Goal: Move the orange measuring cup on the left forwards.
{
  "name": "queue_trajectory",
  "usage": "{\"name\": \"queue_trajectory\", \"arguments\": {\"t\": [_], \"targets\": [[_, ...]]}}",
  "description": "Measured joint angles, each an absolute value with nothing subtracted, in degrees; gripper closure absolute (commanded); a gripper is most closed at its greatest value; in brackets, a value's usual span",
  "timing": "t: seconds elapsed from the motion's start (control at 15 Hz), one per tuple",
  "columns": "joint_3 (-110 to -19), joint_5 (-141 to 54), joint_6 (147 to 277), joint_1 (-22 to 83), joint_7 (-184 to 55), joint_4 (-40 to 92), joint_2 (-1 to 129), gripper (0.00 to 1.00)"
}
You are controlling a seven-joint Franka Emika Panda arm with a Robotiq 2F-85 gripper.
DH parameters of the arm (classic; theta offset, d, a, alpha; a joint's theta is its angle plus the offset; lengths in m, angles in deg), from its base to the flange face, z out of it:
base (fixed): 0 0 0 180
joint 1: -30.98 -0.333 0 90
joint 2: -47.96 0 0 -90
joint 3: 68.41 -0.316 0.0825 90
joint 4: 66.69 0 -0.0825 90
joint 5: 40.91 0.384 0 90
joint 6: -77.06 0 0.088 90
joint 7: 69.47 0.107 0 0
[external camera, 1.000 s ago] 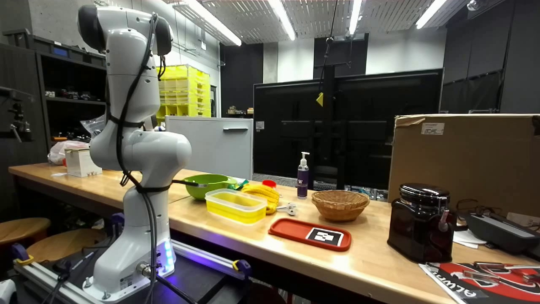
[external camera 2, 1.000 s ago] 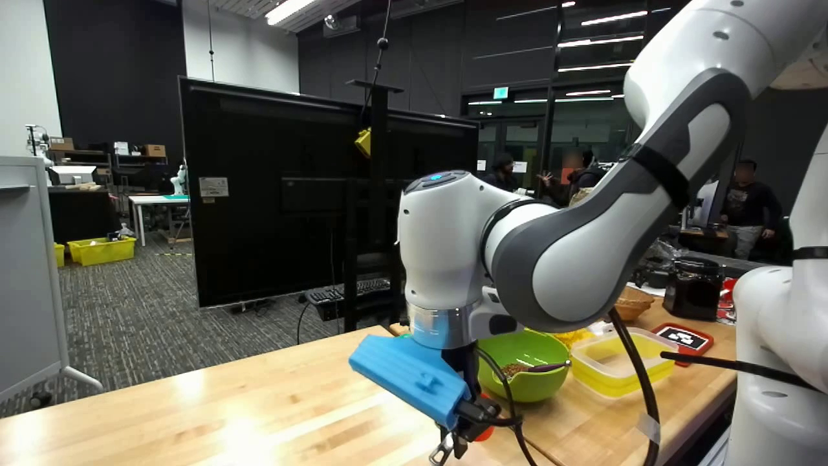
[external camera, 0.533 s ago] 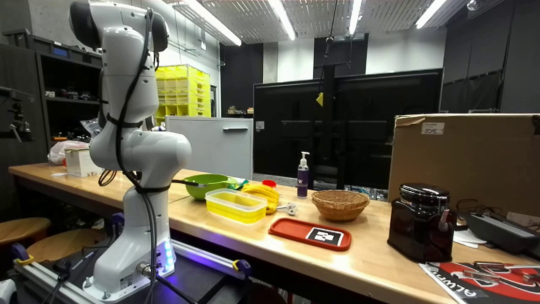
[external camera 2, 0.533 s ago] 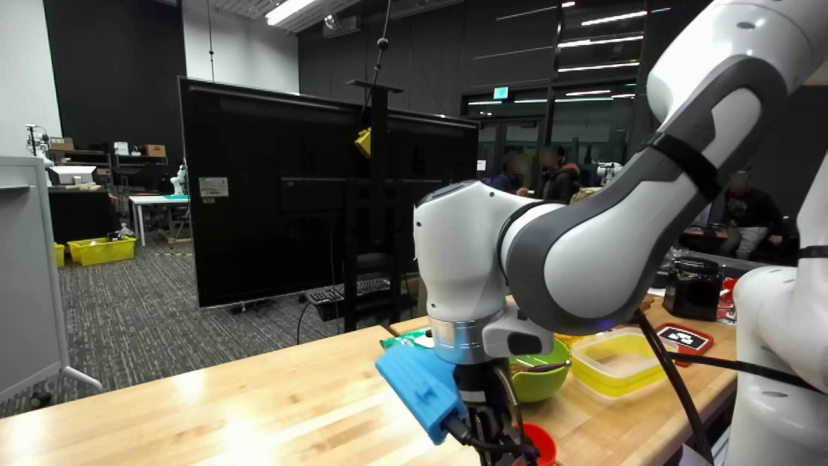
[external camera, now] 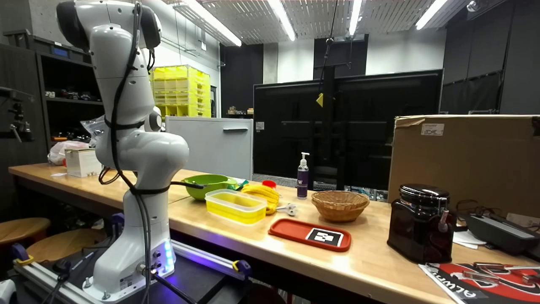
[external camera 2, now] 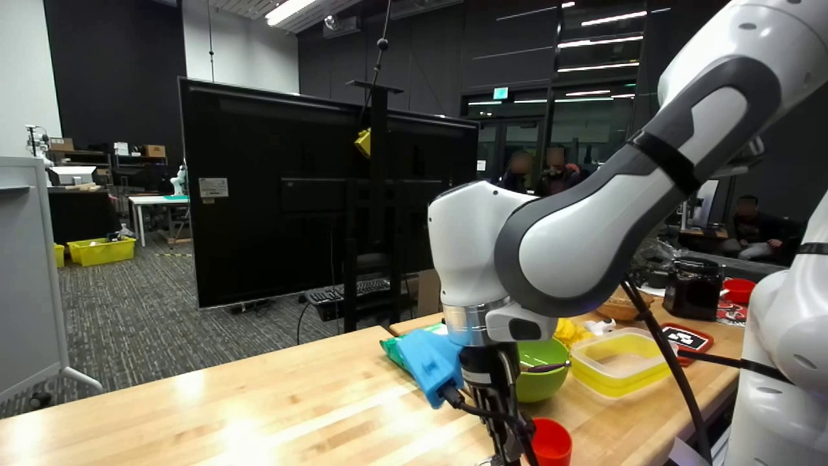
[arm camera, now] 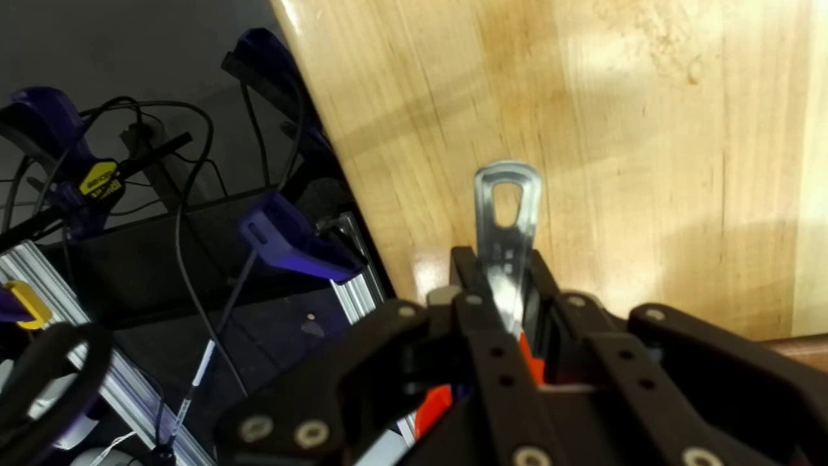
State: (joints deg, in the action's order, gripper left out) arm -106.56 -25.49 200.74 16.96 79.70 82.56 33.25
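The orange-red measuring cup (external camera 2: 551, 443) is low in an exterior view, right beside my gripper; its lower part is cut off by the picture's edge. In the wrist view, its metal handle (arm camera: 508, 194) with a slotted end stands between the fingertips of my gripper (arm camera: 502, 268). The jaws are closed on this handle. Bits of the orange cup (arm camera: 435, 409) show behind the fingers. In an exterior view the arm hides the cup and gripper. I cannot tell whether the cup touches the table.
A green bowl (external camera 2: 542, 378) and a yellow container (external camera 2: 618, 382) stand right of the gripper. A green bag (external camera 2: 396, 355) lies behind it. Another red cup (external camera: 269, 184) sits beyond the yellow knitted item (external camera: 262, 193). The table edge (arm camera: 339, 152) shows in the wrist view.
In an exterior view my gripper and the cup have moved right and lower, more of the cup showing now. The upper arm has swung left in an exterior view. The handle stays in the gripper.
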Motion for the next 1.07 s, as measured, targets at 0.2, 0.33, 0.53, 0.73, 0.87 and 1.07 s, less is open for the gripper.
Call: {"name": "queue_trajectory", "arguments": {"t": [0.2,0.33,0.53,0.73,0.87,1.07], "targets": [[-110.9,-25.5,202.3,20.9,79.7,82.7,33.1,0.96],[-113.4,-25.6,204.1,23.0,79.7,82.8,33.2,0.96],[-116.7,-25.8,206.4,25.6,79.7,83.1,33.2,0.96],[-119.5,-26.3,208.5,27.8,79.6,83.4,33.2,0.96],[-121.2,-27.1,209.9,29.2,79.6,83.5,33.3,0.96],[-123.3,-28.3,211.6,31.1,79.6,83.7,33.3,0.96]]}}
